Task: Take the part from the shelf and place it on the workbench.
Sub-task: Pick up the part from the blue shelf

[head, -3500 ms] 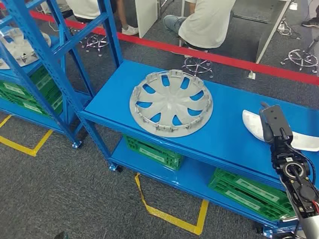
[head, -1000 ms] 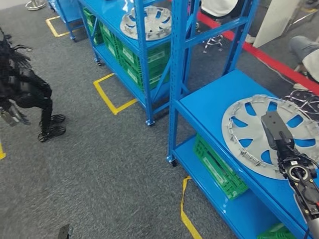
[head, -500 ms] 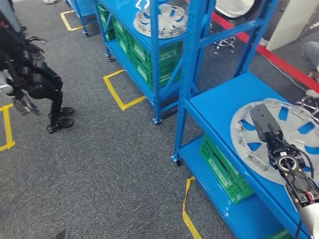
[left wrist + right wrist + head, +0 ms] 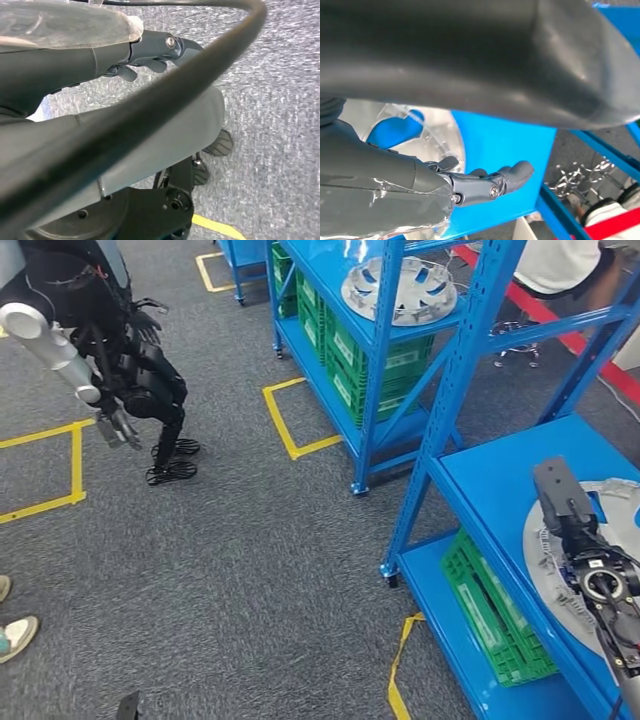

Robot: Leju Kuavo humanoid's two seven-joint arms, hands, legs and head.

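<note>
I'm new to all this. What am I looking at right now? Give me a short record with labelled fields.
Place: carpeted floor with yellow tape marks and blue metal shelves
Near shelf: blue shelf bearing a silver wheel cover
Far shelf: second silver wheel cover on top, green crates below
Right hand: right hand above the near shelf beside the wheel cover, holding nothing, fingers extended
Left hand: left hand hanging over the carpet, holding nothing
Other: another dark humanoid robot crouched at left
Task progress: part not yet picked up

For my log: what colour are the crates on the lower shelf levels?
Green crates, sitting under the blue shelf; the head view shows them best.
</note>
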